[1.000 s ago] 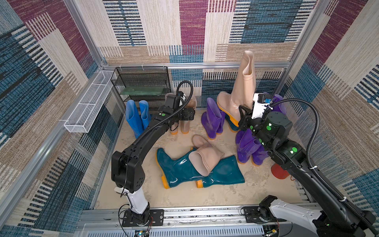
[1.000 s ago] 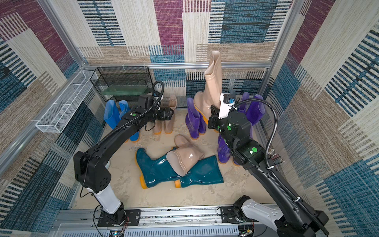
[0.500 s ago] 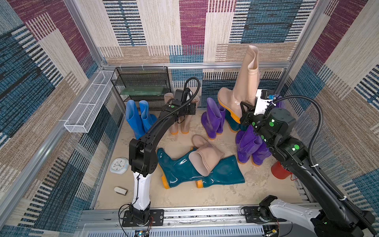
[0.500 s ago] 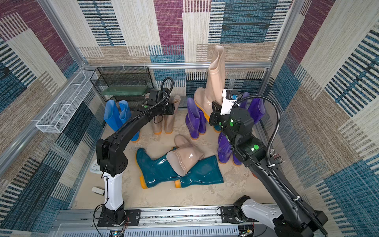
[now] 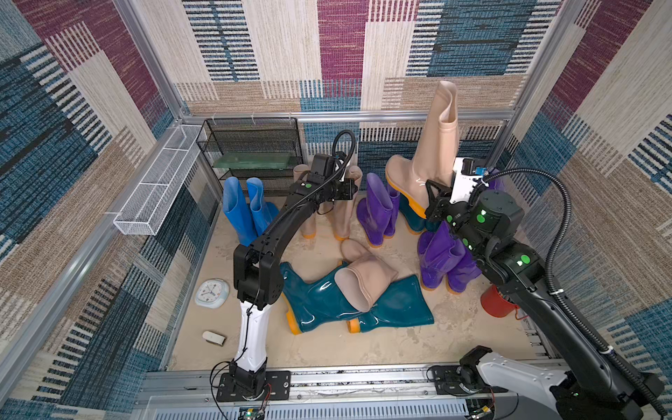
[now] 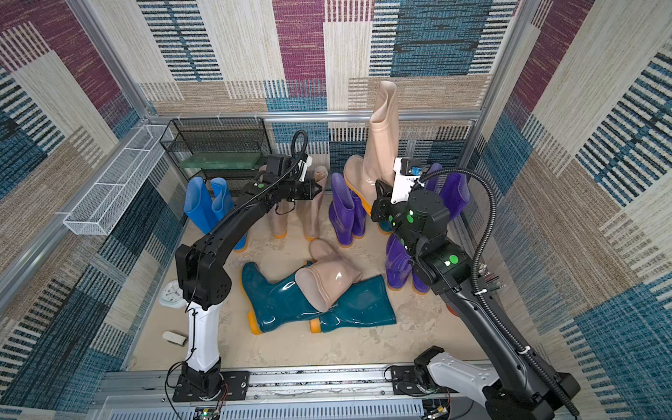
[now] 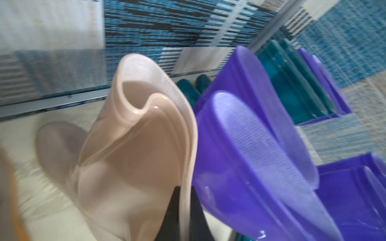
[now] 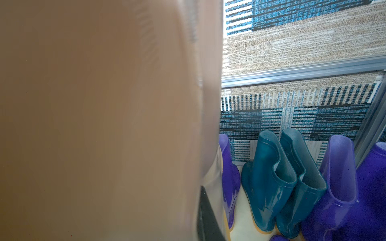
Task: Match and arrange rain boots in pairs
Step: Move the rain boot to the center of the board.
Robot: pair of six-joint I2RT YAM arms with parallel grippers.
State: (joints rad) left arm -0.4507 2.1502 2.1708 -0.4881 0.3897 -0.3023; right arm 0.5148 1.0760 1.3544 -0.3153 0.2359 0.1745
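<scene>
My right gripper (image 5: pixel 432 194) is shut on a beige-pink rain boot (image 5: pixel 434 145), holding it up in the air at the back right; this boot fills the left half of the right wrist view (image 8: pixel 104 104), where one dark finger (image 8: pixel 205 212) shows. My left gripper (image 7: pixel 186 187) is shut on the top rim of a standing beige boot (image 7: pixel 135 156), whose partner (image 5: pixel 305 214) stands beside it. Blue (image 5: pixel 247 207) and purple (image 5: pixel 378 211) pairs stand near them. Two teal boots (image 5: pixel 316 302) lie on the floor with a beige one (image 5: pixel 363 280) across them.
A black wire rack (image 5: pixel 254 152) stands at the back left, with a white mesh basket (image 5: pixel 156 189) on the left rail. On the floor are a small clock (image 5: pixel 212 292), a white object (image 5: pixel 214 338) and a red cup (image 5: pixel 494 302). Another purple pair (image 5: pixel 440 262) and a teal pair (image 8: pixel 271 177) stand at the right.
My left gripper has moved right along the beige pair and shut on one boot's rim. The right arm has carried its beige boot slightly up and to the right.
</scene>
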